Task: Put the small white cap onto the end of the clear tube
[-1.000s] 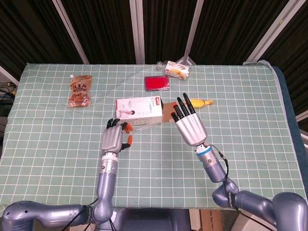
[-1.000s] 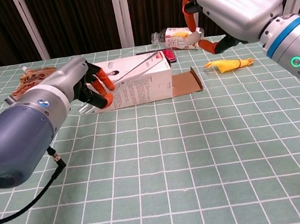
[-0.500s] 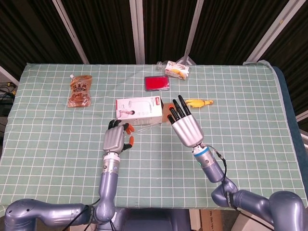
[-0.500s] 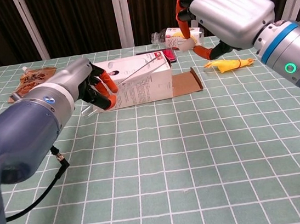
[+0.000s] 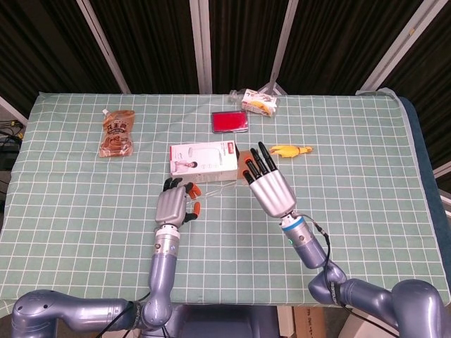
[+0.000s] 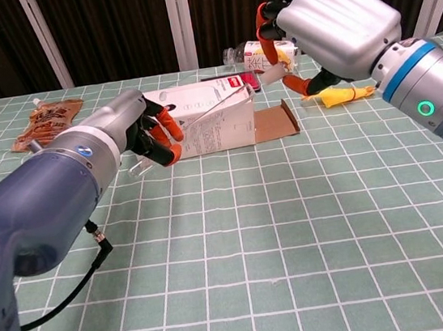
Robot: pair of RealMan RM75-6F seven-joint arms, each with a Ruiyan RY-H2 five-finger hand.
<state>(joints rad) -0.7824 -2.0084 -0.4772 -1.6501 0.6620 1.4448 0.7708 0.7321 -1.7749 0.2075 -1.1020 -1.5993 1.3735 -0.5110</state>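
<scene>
Now the left hand has its orange-tipped fingers curled around the tube, which slants up to the right across the front of the box. Since a second ago this hand has slid right and a little nearer the robot. The right hand has come lower and leftward, closer to the tube's raised end; its fingertips pinch the cap, a small white piece just beyond the tube tip, the two apart. Outward on the bench: the box's brown flap lies open between the hands, a yellow toy right of it, a red case and a bottle behind, and a pouch far left.
</scene>
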